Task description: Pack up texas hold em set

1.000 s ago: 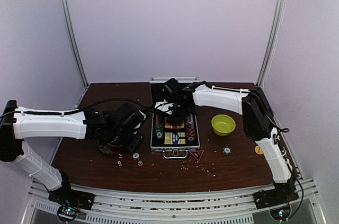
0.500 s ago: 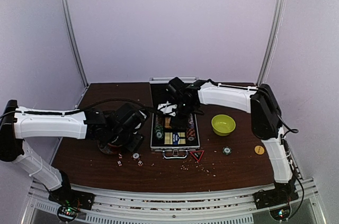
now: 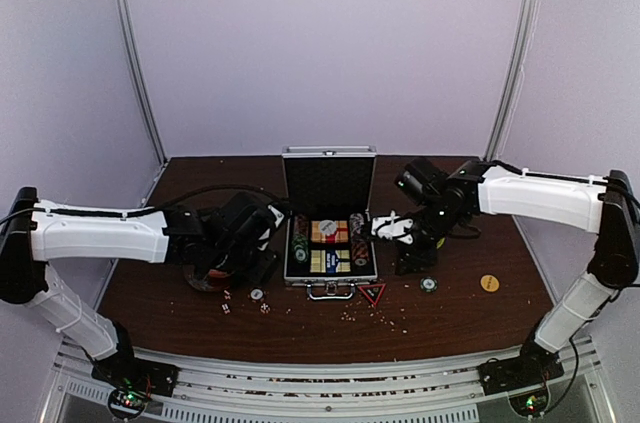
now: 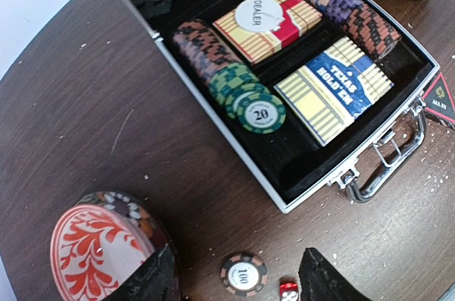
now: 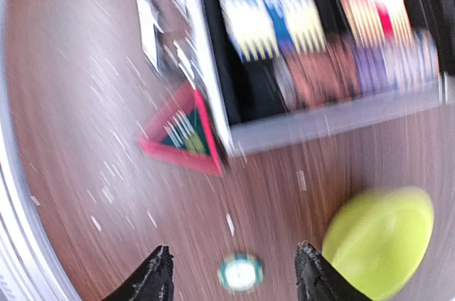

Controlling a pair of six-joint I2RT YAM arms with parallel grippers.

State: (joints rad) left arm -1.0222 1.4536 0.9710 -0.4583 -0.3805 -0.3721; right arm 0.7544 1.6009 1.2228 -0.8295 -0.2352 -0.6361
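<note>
A loose round chip [image 4: 243, 273] lies between the open, empty left gripper [image 4: 234, 283] fingers. At 1 o'clock, the shiny square case [image 4: 281, 194] holds striped chips [image 4: 252, 102] and 2 decks [image 4: 334, 89]. The right gripper [image 5: 233, 280] hangs spread and empty above the triangle button [image 5: 181, 134].

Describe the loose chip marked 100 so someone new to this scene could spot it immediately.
Start at the open silver case on the brown table, then look just outside its front left corner. The 100 chip lies flat there, between the floral red tin and a small red die. Unlike the green 20 chips, it is outside the case.
</note>
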